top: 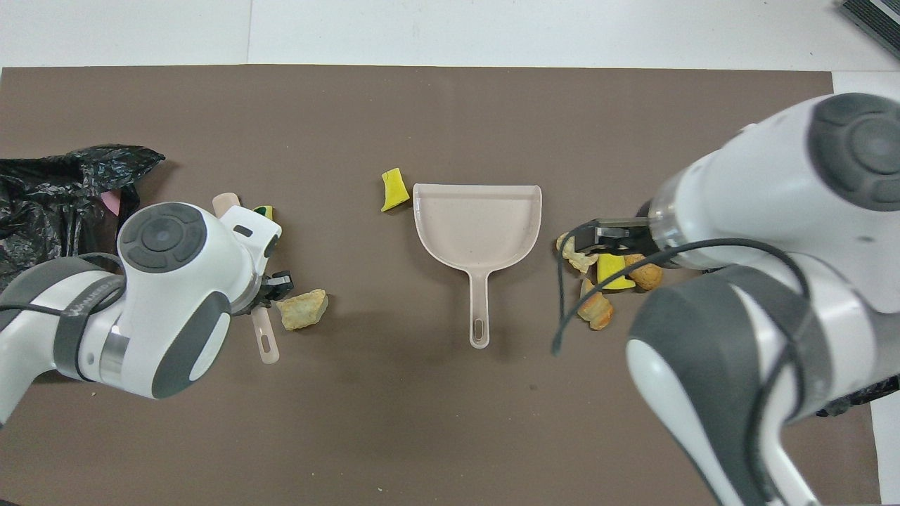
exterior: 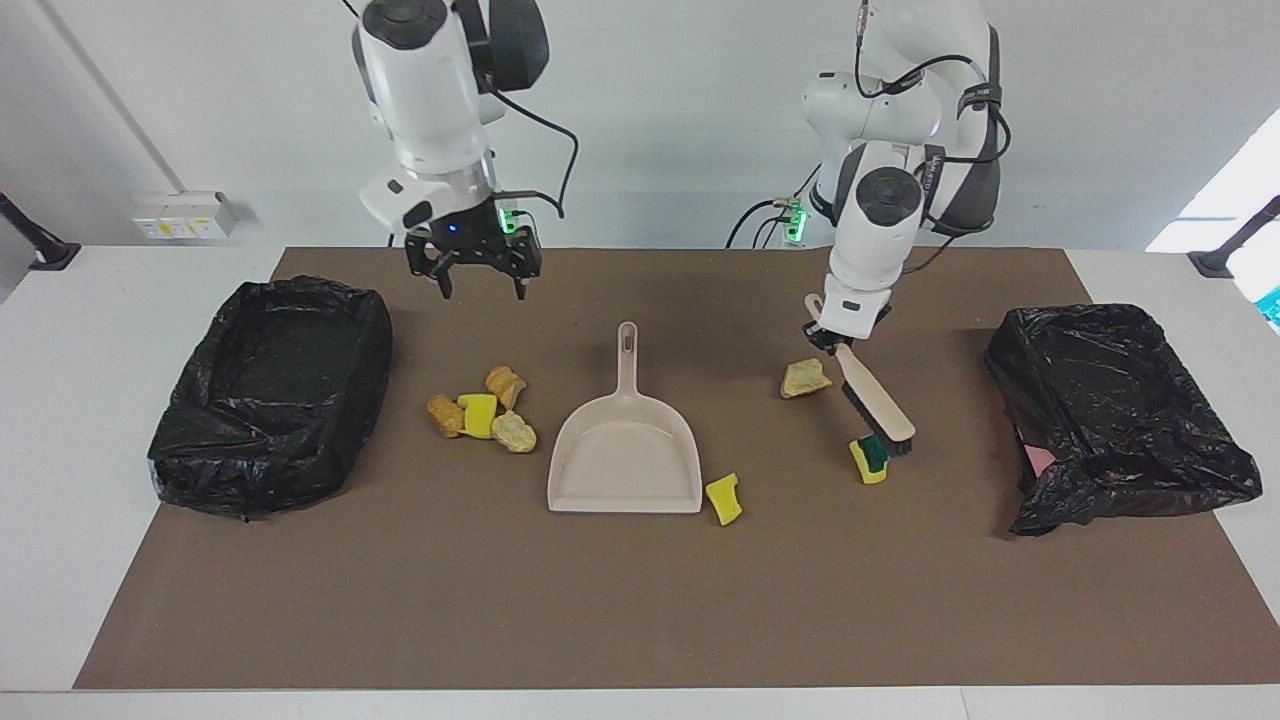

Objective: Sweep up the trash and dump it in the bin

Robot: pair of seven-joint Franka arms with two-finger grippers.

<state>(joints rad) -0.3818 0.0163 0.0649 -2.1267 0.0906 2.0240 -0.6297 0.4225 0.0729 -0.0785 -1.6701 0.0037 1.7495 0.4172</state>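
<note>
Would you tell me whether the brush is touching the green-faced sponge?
Not touching: in the facing view the brush's dark bristles are in the air above the green-faced sponge.

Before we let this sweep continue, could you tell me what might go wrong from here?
1. The brush, held by the left gripper, may meet the green-faced sponge at a slant; it may flick it past the dustpan.
2. The right gripper, fingers open, hangs over the mat above the four-scrap cluster; coming down, it could scatter it.
</note>
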